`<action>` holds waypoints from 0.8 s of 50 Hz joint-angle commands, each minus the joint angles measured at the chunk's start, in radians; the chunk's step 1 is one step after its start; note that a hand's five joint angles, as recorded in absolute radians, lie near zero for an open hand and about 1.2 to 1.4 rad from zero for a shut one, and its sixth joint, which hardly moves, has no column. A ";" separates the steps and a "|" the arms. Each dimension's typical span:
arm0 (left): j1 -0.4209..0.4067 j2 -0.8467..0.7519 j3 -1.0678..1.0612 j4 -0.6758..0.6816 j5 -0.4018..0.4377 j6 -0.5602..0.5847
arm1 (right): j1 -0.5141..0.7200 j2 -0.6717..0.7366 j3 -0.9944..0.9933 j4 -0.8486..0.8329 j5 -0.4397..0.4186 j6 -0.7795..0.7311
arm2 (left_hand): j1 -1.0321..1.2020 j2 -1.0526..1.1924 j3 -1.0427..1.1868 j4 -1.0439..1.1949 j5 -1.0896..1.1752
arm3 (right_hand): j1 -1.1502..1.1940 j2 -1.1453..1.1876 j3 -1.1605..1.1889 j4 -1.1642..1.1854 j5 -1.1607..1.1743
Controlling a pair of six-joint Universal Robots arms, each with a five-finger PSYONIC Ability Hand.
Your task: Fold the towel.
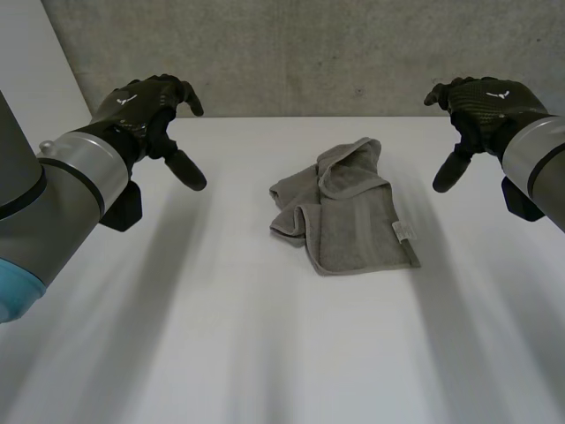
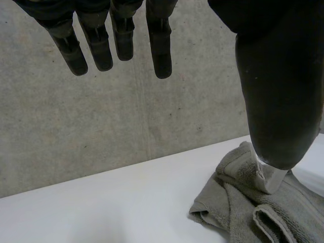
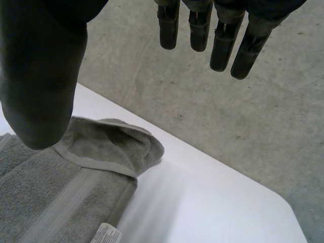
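Note:
A grey-green towel (image 1: 346,212) lies crumpled and partly doubled over on the white table (image 1: 221,336), a little right of the middle, with a small white label near its front right corner. My left hand (image 1: 146,110) hovers above the table's far left, open, fingers relaxed and holding nothing. My right hand (image 1: 481,106) hovers above the far right, open and empty too. Both hands are well apart from the towel. In the left wrist view the towel (image 2: 253,207) lies past my thumb (image 2: 278,86). The right wrist view has the towel (image 3: 61,187) below my thumb (image 3: 43,76).
A grey concrete wall (image 1: 309,53) runs behind the table's far edge. The white table stretches wide in front of the towel and to both sides of it.

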 commanded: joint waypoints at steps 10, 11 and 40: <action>0.007 0.001 -0.010 0.004 0.005 -0.003 | -0.008 -0.009 0.048 -0.025 -0.074 -0.010 | -0.072 -0.054 -0.064 -0.072 -0.039 | -0.058 -0.086 -0.068 -0.084 -0.062; 0.008 -0.002 -0.012 0.006 0.008 -0.003 | -0.008 -0.009 0.048 -0.025 -0.074 -0.010 | -0.069 -0.051 -0.061 -0.069 -0.036 | -0.058 -0.086 -0.068 -0.084 -0.062; 0.016 -0.321 0.000 0.130 0.147 0.011 | 0.308 0.666 -0.334 -0.234 -0.034 -0.024 | -0.069 -0.051 -0.061 -0.069 -0.036 | -0.021 -0.049 -0.031 -0.047 -0.026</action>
